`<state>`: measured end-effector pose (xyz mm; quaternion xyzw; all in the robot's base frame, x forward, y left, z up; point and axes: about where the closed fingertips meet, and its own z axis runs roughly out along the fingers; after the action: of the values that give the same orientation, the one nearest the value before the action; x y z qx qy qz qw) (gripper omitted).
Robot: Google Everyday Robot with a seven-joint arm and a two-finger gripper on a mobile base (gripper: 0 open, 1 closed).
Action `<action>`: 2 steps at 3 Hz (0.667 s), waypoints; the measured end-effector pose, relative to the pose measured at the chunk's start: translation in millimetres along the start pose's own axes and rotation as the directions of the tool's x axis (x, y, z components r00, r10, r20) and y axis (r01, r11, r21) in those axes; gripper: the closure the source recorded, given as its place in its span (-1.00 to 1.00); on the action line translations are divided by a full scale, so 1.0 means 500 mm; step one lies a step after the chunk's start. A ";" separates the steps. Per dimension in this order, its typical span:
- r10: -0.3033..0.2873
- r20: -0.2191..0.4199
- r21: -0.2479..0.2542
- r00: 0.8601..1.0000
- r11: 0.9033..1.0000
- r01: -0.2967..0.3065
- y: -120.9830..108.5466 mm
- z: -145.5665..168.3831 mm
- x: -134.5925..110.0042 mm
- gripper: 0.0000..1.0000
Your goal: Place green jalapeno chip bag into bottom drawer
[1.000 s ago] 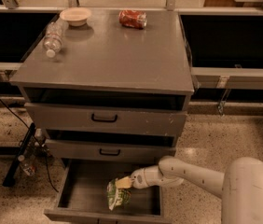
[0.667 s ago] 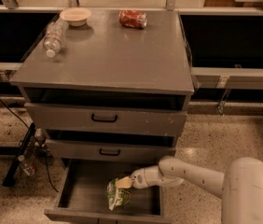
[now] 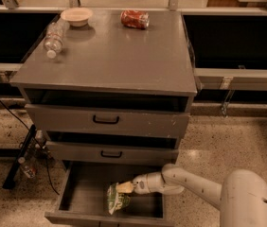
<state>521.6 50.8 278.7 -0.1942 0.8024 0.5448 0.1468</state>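
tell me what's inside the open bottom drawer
The small crinkly green chip bag hangs inside the grey metal bottom drawer, with the robot's pincer at the bag's upper end. The drawer's back part is hidden under the grey middle drawer above.

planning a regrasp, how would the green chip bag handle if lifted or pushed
The green chip bag, in the bottom drawer at the gripper, looks crumpled, so probably floppy and light. Once set down on the smooth floor, it would likely slide, not roll.
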 end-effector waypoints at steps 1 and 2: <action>0.007 -0.005 0.000 1.000 1.000 -0.007 -0.005 0.003 0.007 1.00; 0.036 -0.026 0.002 0.999 0.999 -0.036 -0.028 0.018 0.036 1.00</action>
<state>512.5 51.7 255.9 -0.1867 0.8082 0.5439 0.1267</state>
